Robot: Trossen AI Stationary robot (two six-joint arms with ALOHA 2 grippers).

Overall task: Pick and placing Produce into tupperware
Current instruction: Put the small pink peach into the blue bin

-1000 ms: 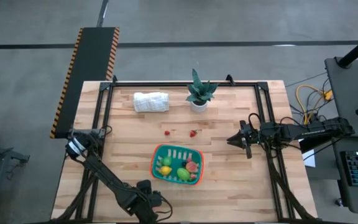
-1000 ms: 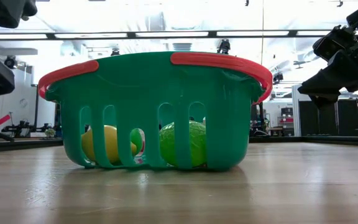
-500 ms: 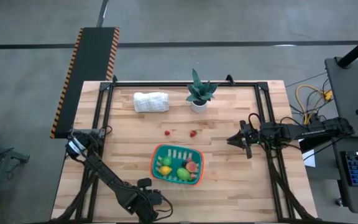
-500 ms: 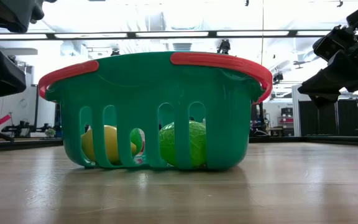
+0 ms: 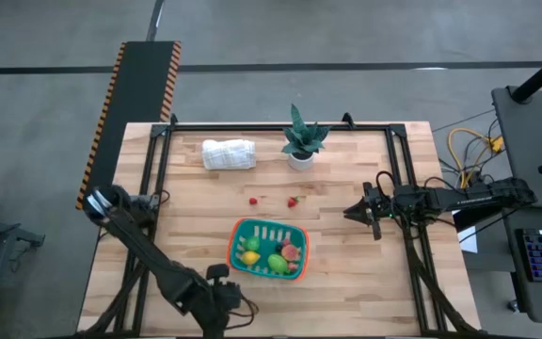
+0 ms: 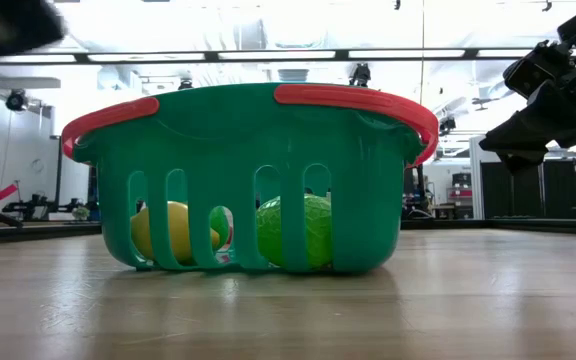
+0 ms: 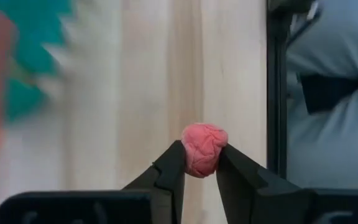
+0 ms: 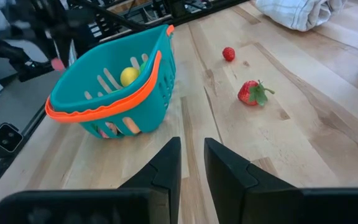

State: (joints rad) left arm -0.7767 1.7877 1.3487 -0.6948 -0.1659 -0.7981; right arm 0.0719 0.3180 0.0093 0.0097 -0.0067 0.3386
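The tupperware [image 5: 268,250] is a teal basket with an orange-red rim, standing at the table's middle near side, also in the low view [image 6: 248,180]. Yellow, green and orange-pink produce lies inside. A small red piece [image 5: 253,200] and a strawberry [image 5: 293,201] lie on the wood beyond it. My left gripper [image 5: 236,303] is at the near edge, shut on a pink raspberry-like piece [image 7: 204,144]. My right gripper [image 5: 348,213] hovers right of the basket, shut and holding nothing [image 8: 191,146]. My left gripper pinches the pink piece's two opposite sides [image 7: 191,163] between the free ends of its two fingers [image 7: 166,177]. The fingers point down toward the table top. The piece sticks out past the fingertips.
A rolled white cloth [image 5: 229,153] and a potted green plant [image 5: 301,141] stand at the far side. A black frame runs along the table's edges [image 5: 403,160]. Bare wood lies left and right of the basket.
My left arm has risen: in the low view its dark part beside the basket has gone up partly out of the picture. In the high view its base link has swung toward the far left and its gripper has stayed over about the same spot.
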